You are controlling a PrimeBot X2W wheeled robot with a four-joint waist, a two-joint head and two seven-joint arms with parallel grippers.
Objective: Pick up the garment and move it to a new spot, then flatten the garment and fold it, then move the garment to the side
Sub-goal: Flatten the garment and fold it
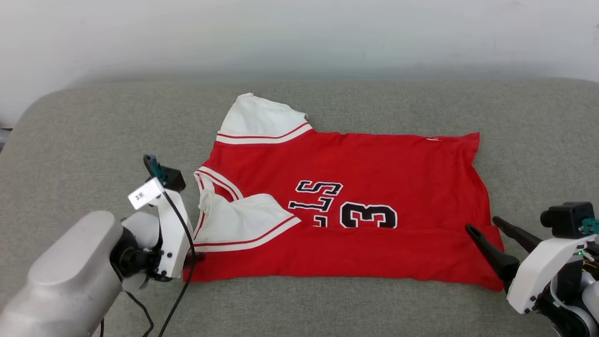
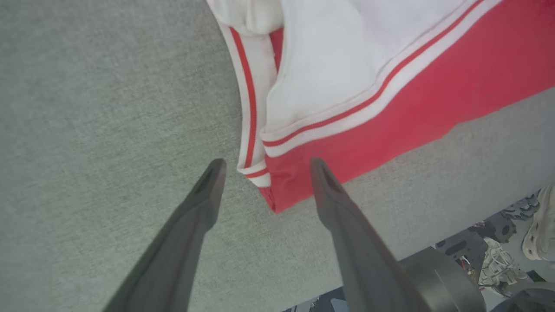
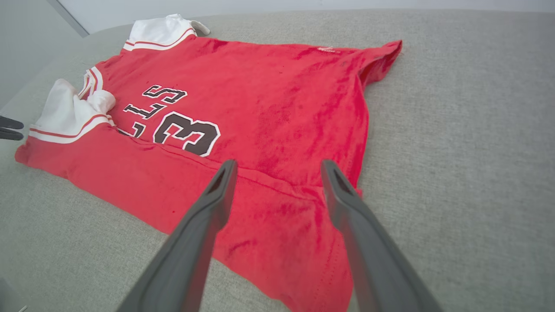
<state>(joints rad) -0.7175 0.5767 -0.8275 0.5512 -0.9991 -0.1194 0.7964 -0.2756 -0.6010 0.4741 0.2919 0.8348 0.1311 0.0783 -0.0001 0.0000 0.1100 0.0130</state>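
The garment [image 1: 374, 164] is a red jersey with white striped sleeves, lying flat on the grey cushion [image 1: 93, 121]. Its near long edge is folded up over part of the black lettering and the 3. The near sleeve [image 1: 243, 217] lies folded onto the front. My left gripper [image 2: 265, 167] is open, its two fingers straddling the near left corner of the garment [image 2: 390, 99]; in the head view its wrist [image 1: 171, 234] hides the fingers. My right gripper [image 1: 483, 223] is open just over the near right corner, both fingers over red cloth [image 3: 279, 167].
A white wall [image 1: 299, 32] rises behind the cushion. The cushion's rounded left end [image 1: 28, 126] and its near edge are close to my arms. Past that edge the left wrist view shows the robot's base [image 2: 442, 277] and a pale shoe [image 2: 540, 229] on the floor.
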